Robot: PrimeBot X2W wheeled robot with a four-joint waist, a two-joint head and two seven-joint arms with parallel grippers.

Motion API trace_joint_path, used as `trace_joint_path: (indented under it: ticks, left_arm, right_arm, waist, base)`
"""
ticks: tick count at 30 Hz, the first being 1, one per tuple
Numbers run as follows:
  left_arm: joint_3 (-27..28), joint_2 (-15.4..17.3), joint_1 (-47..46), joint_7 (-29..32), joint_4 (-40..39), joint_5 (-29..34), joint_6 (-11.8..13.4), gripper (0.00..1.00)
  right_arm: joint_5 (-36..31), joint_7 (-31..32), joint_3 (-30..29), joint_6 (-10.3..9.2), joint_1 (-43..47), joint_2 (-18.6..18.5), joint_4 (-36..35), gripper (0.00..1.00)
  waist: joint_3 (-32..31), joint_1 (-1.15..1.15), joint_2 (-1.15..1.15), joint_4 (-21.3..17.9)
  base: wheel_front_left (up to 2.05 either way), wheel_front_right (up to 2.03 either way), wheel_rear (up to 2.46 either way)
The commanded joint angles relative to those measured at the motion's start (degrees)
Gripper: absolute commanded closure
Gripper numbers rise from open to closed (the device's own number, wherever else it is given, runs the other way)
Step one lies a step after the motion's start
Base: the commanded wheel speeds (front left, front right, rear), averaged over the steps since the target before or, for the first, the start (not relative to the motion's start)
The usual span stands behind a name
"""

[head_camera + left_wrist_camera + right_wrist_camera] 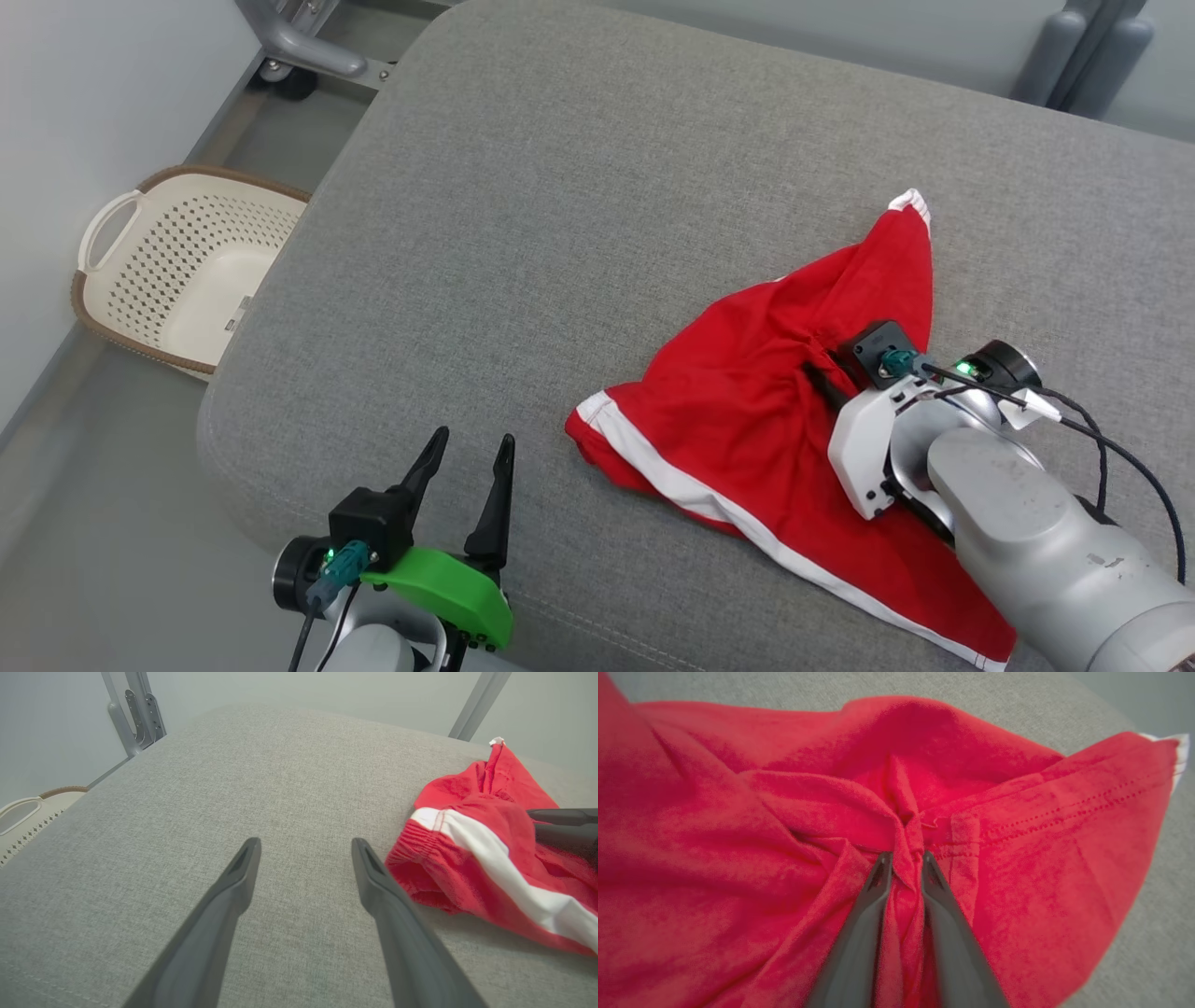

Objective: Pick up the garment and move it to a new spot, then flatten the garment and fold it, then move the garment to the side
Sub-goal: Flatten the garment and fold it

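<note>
Grey upholstered cushion (pixel 560 233) bearing the garment (pixel 738 420), crumpled red with white trim, on its right half. Right gripper (pixel 906 855), fingers nearly together, pinches a bunched fold at the garment's middle. Left gripper (pixel 473 436), spread wide and empty, hovers near the front edge.

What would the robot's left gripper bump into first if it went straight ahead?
Probably just the bare grey cushion; the left gripper tilts slightly toward it. The red garment lies off to its right.
</note>
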Motion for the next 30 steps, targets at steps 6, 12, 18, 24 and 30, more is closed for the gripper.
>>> trace_joint_path:
  ticks: [6, 12, 18, 24, 30]
  left_arm:
    - [-2.2, -0.1, -1.2, -0.1, -1.3, -1.8, 0.8, 0.0]
    - [-4.2, -0.1, -1.8, -0.1, -1.9, -2.8, 1.3, 0.0]
    - [-5.1, -0.1, -1.9, -0.1, -1.3, -3.0, 1.7, 0.0]
    - [-1.5, 0.0, -0.1, -0.1, -0.9, -0.7, 2.1, 0.0]
    - [4.9, 0.2, 2.6, -0.1, -1.4, 2.2, 2.1, 0.0]
  right_arm:
    - [-3.3, -1.6, -1.0, -0.27, -3.2, -3.2, 5.0, 1.0]
    - [-6.4, -4.5, -2.1, -0.21, -7.2, -3.2, 7.7, 1.0]
    - [-6.2, -7.1, -5.4, -0.2, -8.6, -0.5, 9.7, 0.0]
    - [-3.9, -8.7, -10.6, -0.19, -4.5, 2.0, 6.3, 0.0]
    - [-5.0, -8.7, -20.2, -0.19, 5.1, 2.3, -7.1, 0.0]
  waist:
    - [1.7, 0.0, 0.0, 1.5]
    - [2.2, 0.0, 0.0, 1.9]
    - [0.9, 0.0, 0.0, 0.2]
    - [-3.0, 0.0, 0.0, -5.7]
    - [-7.1, 0.0, 0.0, -13.9]
  base:
    - [0.0, 0.0, 0.0]
    - [0.0, 0.0, 0.0]
    - [0.0, 0.0, 0.0]
    - [0.0, 0.0, 0.0]
    - [0.0, 0.0, 0.0]
